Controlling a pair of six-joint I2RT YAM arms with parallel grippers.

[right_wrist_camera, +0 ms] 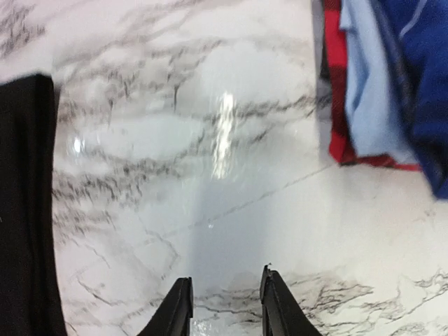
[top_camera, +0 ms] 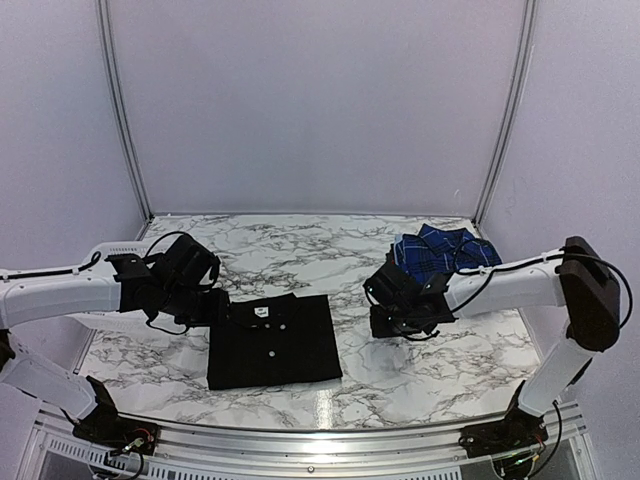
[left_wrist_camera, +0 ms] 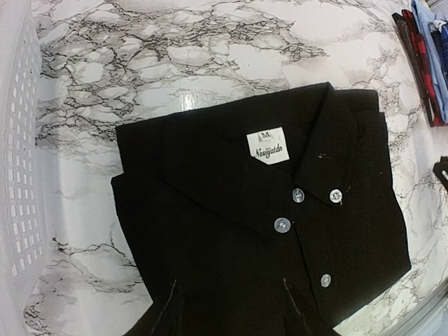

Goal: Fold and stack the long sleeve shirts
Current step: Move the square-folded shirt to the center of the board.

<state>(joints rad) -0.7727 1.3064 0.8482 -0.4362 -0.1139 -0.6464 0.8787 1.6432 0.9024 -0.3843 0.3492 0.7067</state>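
A plain black long sleeve shirt [top_camera: 272,340] [left_wrist_camera: 266,231] lies folded flat at the table's near middle, collar, label and white buttons facing up. My left gripper [top_camera: 225,312] [left_wrist_camera: 231,301] hovers over its left part. The dark fingers [left_wrist_camera: 174,294] stand apart and barely show against the cloth, with nothing gripped between them. My right gripper [top_camera: 385,300] [right_wrist_camera: 224,301] is open over bare marble, to the right of the black shirt's edge [right_wrist_camera: 24,210]. A stack of folded shirts [top_camera: 440,250] lies at the far right: blue plaid on top [right_wrist_camera: 420,84], then light blue [right_wrist_camera: 371,91], then red [right_wrist_camera: 336,84].
A white plastic mesh basket [left_wrist_camera: 17,175] [top_camera: 120,248] stands at the table's left edge, close beside the left arm. The marble table [top_camera: 330,250] ends in a metal rail along the front [top_camera: 320,430]. Grey walls close in the back and sides.
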